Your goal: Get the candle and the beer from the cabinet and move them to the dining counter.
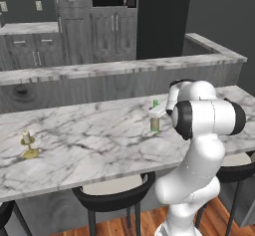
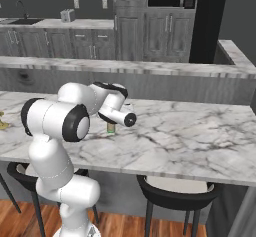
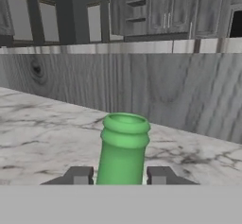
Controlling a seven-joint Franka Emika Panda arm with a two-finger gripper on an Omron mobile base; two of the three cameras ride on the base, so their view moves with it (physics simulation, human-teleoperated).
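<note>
Gripper (image 3: 121,176) closed on the beer (image 3: 123,147), one dark fingertip (image 3: 78,175) at each side of the green neck, jaws narrow around it. Bottle upright, its round mouth just above and between the tips in the hand view. Seen from the left base view, beer (image 1: 155,120) standing on the dining counter (image 1: 99,140), directly beneath the hand, green top poking up past the white wrist and the pale label below it. In the right base view, just the lower part of the bottle (image 2: 111,127) showing under the hand, base on or very close to the marble; cannot tell which.

Candle (image 1: 28,144) well apart from the gripper, far off to its left on the same slab, upright on its brass holder near the counter's near edge. A sliver of that holder (image 2: 3,123) at the left border of the right base view.

Beyond the gripper, past the bottle: a raised grey wood-grain wall (image 3: 142,90) topped by a marble ledge (image 1: 124,66). Farther back still, the cabinet (image 1: 113,31) with panelled doors shut and silver bar handles, straight ahead of the hand. Off to the gripper's far left, a worktop with a black sink (image 2: 22,21) and a small toaster (image 2: 66,15).

Below and behind the gripper, on the near side of the counter, black stools (image 1: 113,194) with pale seats tucked under the slab, over a wooden floor (image 2: 125,223).
</note>
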